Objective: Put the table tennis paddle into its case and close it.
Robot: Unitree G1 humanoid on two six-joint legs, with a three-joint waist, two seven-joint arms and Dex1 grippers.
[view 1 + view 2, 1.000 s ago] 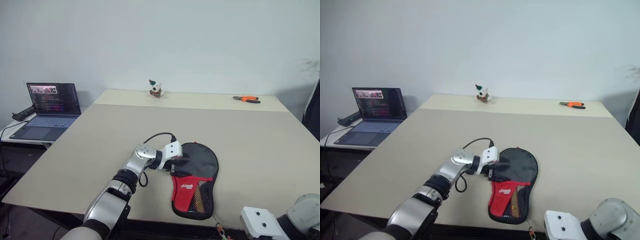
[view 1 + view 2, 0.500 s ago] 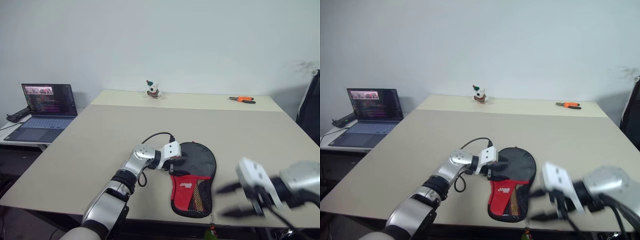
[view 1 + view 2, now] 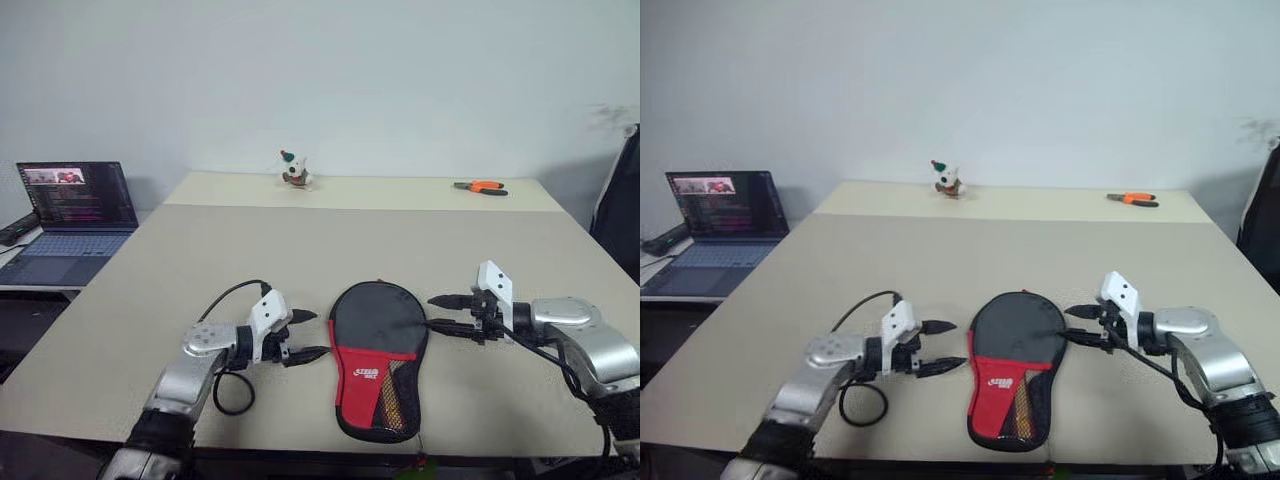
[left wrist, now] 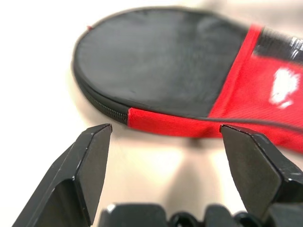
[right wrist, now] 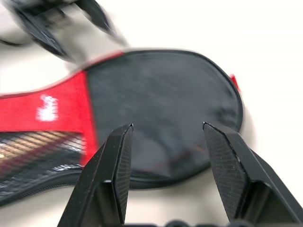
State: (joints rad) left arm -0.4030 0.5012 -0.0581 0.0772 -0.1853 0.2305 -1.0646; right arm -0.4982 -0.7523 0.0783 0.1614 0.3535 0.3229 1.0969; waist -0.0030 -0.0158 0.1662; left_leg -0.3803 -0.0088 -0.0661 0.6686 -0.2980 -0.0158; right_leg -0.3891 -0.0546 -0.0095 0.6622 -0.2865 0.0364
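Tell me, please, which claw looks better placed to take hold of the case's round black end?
Probably the right claw: its open tips sit right at the rim of the paddle-shaped black and red fabric case, by the round end. The left claw, also open, stands off beside the red panel.

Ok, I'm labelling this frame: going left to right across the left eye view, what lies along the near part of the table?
Left gripper, open → black and red paddle-shaped fabric case → right gripper, open.

Head views look down the table point(image 3: 120, 330); wrist views close on the case point(image 4: 161, 66) from opposite sides
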